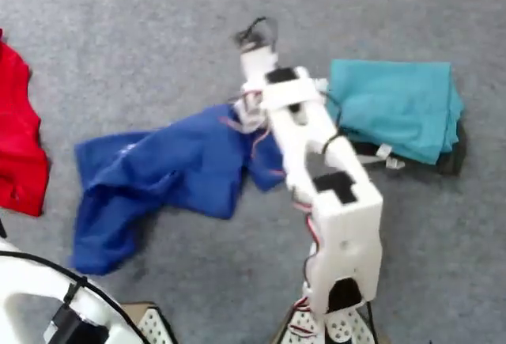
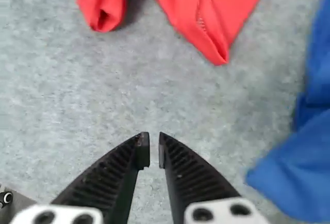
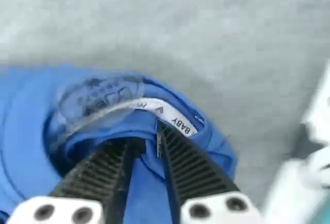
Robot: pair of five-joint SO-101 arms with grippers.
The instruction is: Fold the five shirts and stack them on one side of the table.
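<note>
Far left in the high view lies the red shirt (image 1: pixel 20 138), your left claw (image 2: pixel 153 149) near it, jaws almost together on nothing. The blue shirt (image 1: pixel 166 174) sprawls crumpled mid-frame, its long axis running lower left to upper right. Your right claw (image 3: pixel 149 141) pinches its collar (image 3: pixel 154 112) at that upper-right end, the folded teal stack (image 1: pixel 395 107) just to its right.

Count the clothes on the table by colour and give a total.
red shirt: 1
blue shirt: 1
teal shirt: 1
dark garment, only its edge showing under the teal shirt: 1
Total: 4
</note>
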